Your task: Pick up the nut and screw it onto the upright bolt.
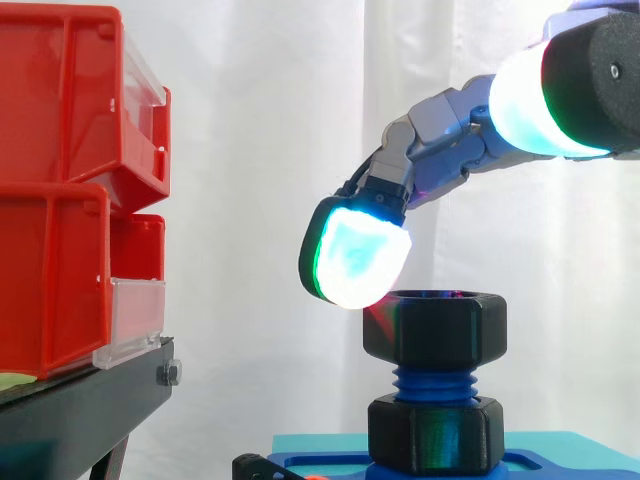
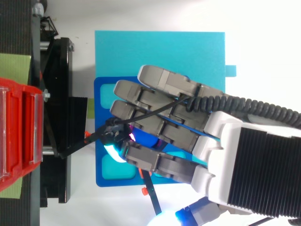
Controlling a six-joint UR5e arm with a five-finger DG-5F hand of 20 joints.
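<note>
White curtain [image 1: 260, 150] closes off the background. Red bins [image 1: 60, 200] are stacked on a black stand [image 1: 80, 410] at the left of the frame, well apart from the work.

1. Work position. The upright bolt [image 1: 433, 383] stands at lower centre-right of the side view, on a turquoise base plate [image 2: 160, 52]. Its blue thread shows between two black hexagons. The upper one is the nut [image 1: 435, 325], which sits on top of the thread and looks level. The lower one is a black collar [image 1: 435, 432] at the foot of the bolt. The nut is therefore on the bolt and, in my judgement, engaged only at the top, since bare thread shows beneath it.

2. Hand position. My hand [image 2: 188, 122] enters from the upper right of the side view. In the top view it lies over the bolt and covers the nut. I hold it there so that the bolt axis falls beneath my fingers.

3. Finger state. My fingers are loosely extended, not clenched and not closed round the nut. One fingertip pad [image 1: 355, 252] hangs at the nut's upper left rim, touching it or very nearly so. I cannot tell which. No opposing pad can be seen against the nut's far side.

4. Purpose. A pad placed at the rim, off the axis, can push the nut round. I judge the current step to be turning the nut down the thread.

5. Caution. A push from one side may tilt the nut and bind the thread.
</note>
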